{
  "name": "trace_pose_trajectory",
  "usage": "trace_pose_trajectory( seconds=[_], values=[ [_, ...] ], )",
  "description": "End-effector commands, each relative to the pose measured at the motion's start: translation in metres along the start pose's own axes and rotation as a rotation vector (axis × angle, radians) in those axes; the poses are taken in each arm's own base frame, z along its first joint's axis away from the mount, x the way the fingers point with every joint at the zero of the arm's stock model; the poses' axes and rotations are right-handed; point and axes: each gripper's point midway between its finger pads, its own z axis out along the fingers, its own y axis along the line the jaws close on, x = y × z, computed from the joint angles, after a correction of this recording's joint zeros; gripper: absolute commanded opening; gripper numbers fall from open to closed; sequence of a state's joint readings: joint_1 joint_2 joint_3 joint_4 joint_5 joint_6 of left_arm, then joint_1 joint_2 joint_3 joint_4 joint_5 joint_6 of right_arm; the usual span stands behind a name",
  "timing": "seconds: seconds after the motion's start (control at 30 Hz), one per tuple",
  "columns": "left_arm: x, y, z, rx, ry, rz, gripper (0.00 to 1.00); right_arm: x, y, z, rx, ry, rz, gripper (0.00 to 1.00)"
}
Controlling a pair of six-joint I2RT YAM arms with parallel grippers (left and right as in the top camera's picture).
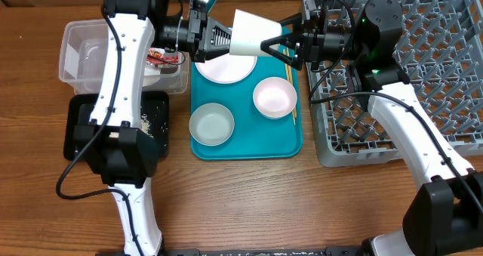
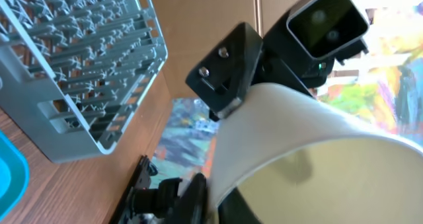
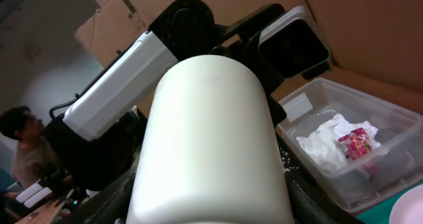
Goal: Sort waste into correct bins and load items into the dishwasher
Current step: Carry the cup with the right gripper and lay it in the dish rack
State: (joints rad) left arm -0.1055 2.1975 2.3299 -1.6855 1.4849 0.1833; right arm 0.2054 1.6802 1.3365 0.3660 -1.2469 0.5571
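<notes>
The small white cup [image 1: 245,33] hangs in the air over the round white plate [image 1: 226,69], held between both arms. My left gripper [image 1: 225,38] is shut on its rim, one finger inside and one outside [image 2: 218,191]. My right gripper [image 1: 268,44] is closed round the cup's base end; in the right wrist view its fingers [image 3: 211,207] press on both sides of the cup [image 3: 211,138]. Two white bowls [image 1: 211,124] [image 1: 275,97] and the chopsticks [image 1: 290,82] lie on the teal tray [image 1: 249,149]. The grey dish rack [image 1: 438,60] stands at the right.
The clear tub [image 1: 79,41] at the left holds the red wrapper [image 1: 162,58] and the white napkin [image 3: 324,145]. The black tray [image 1: 79,131] in front of it holds rice grains [image 1: 151,124]. The rack's corner shows in the left wrist view [image 2: 79,52].
</notes>
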Motion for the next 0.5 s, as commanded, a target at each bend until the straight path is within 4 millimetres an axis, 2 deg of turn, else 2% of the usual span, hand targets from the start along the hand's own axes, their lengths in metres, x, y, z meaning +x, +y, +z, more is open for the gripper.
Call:
trace_pose_trajectory(
  seconds=[0.0, 0.2, 0.33, 0.47],
  values=[
    [0.001, -0.007, 0.004, 0.030, 0.004, 0.046, 0.16, -0.009, -0.002, -0.007, 0.025, -0.022, -0.012, 0.62],
    [-0.012, -0.004, -0.010, 0.019, -0.035, 0.094, 0.29, -0.020, -0.026, -0.045, 0.114, -0.073, 0.093, 0.62],
    [-0.024, 0.000, -0.025, -0.001, -0.072, 0.167, 0.39, -0.023, -0.050, -0.084, 0.204, -0.117, 0.198, 0.67],
    [-0.034, 0.022, -0.037, -0.127, -0.096, 0.176, 0.43, -0.013, -0.073, -0.122, 0.305, -0.156, 0.367, 0.68]
  ],
)
